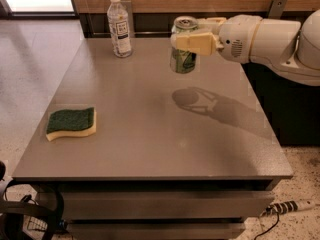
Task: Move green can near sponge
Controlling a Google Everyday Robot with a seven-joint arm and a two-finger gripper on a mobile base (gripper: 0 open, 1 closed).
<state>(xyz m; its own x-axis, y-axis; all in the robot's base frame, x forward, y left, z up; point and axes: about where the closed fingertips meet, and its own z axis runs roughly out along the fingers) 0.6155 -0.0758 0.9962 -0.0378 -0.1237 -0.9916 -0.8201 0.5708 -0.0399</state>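
Smooth grey rectangular desk (150, 144). Over its far right, cream gripper (189, 34), fingers (194, 42) clamped on the upright green can (182, 61), clear of the surface. Far left, clear plastic bottle (119, 26), white-capped. Near left, flat wavy-edged sponge (71, 123), well apart.

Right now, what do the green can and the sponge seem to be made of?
The small olive-green drink can, held above the table by the cream end effector at upper right, looks like thin metal: shiny silver top, printed wall. The flat wavy-edged sponge near the table's left edge looks like pale yellow foam under a matte dark green scouring layer, probably coarse fibre.
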